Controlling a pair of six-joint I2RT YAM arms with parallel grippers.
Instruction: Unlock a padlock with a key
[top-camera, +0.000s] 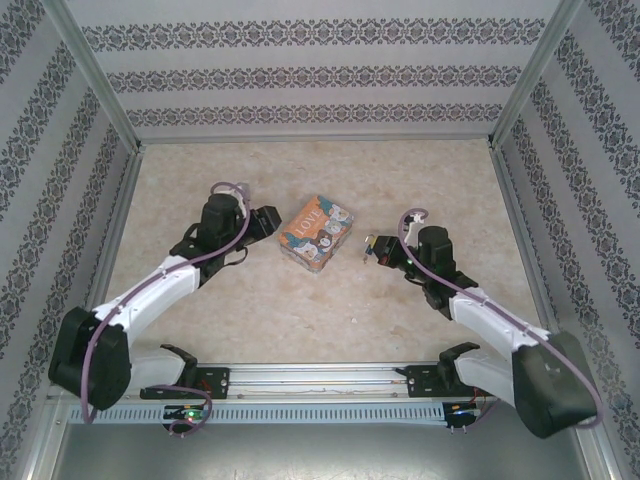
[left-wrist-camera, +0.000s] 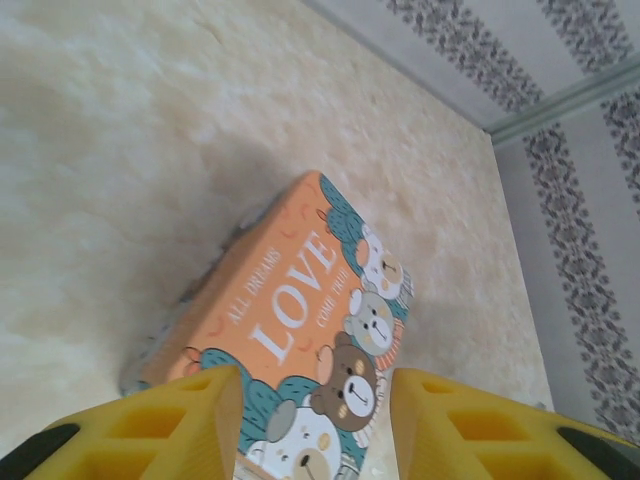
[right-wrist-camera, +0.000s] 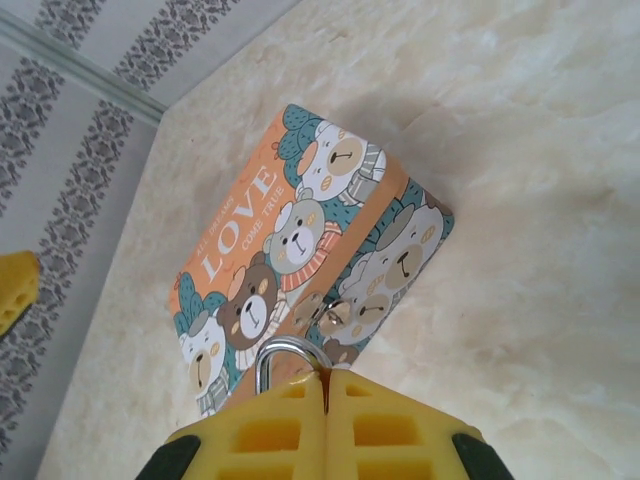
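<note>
**Padlock held at the right claw.** The right gripper (right-wrist-camera: 327, 392) is pressed together on the padlock (right-wrist-camera: 288, 343). Just the silver shackle emerges, arching forward from the fingertip seam toward the side face of the bear-print tin (right-wrist-camera: 300, 230) just ahead, while the lock body lies hidden between the pads. The left gripper (left-wrist-camera: 315, 425), its fingers (left-wrist-camera: 190, 420) apart and holding nothing, faces the tin's lid from the opposite side. The overhead view places the tin between both claws, the left just beside it. The lock thus sits across the tin from the left claw — so a key would likely have to travel to the right fingertips. Whether a key is gripped there too cannot be told — the overhead view is too coarse to resolve more than the shackle.
</note>
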